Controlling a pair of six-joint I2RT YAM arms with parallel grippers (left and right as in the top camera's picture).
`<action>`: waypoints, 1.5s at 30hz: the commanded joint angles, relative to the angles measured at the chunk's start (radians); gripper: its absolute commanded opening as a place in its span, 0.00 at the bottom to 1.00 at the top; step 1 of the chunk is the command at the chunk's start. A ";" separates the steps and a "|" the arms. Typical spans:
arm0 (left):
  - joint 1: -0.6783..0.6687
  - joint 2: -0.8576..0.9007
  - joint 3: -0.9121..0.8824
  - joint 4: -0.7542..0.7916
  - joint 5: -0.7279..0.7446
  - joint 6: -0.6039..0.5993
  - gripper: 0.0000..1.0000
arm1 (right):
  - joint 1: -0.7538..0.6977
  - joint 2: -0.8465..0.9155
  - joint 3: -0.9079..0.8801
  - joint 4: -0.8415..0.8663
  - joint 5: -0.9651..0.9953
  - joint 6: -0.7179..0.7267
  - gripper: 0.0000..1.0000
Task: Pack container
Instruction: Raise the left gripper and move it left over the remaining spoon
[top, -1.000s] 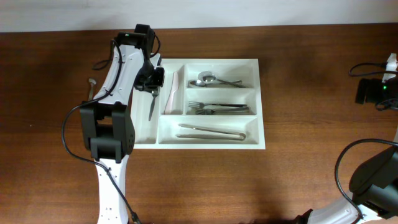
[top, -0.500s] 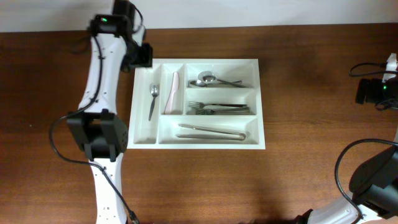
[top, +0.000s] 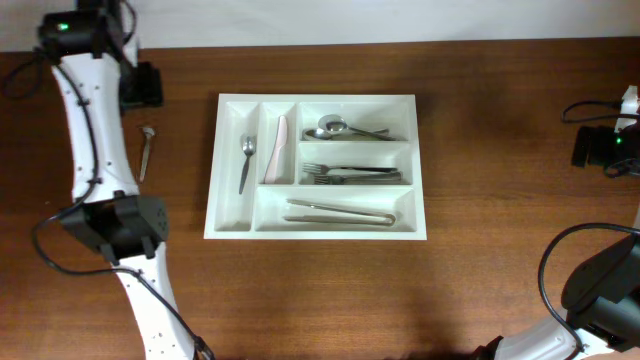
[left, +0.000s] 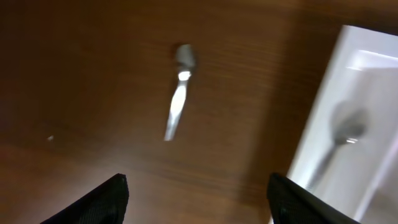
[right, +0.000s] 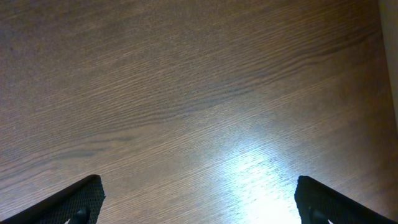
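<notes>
Left hand (left: 199, 198), spread and empty, hovered over the spoon (left: 177, 93) left of the container (top: 315, 97); a skewed pinch might flick it away.

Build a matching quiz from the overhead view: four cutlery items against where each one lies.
Items:
1. tongs
2. forks
3. pale pink utensil
4. loose spoon

Places:
A. on the bare table, left of the container
B. middle long compartment
C. second narrow compartment from the left
D. long compartment at the bottom of the picture

Pairs: 1-D, 2-B, 3-C, 4-A
</notes>
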 joint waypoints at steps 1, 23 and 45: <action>0.043 0.004 0.002 -0.004 0.018 0.034 0.75 | 0.002 -0.002 -0.002 0.000 0.005 0.005 0.99; 0.102 0.006 -0.486 0.301 -0.028 0.225 0.83 | 0.002 -0.002 -0.002 0.000 0.005 0.005 0.99; 0.102 0.011 -0.611 0.515 0.087 0.314 0.96 | 0.002 -0.002 -0.002 0.000 0.005 0.005 0.99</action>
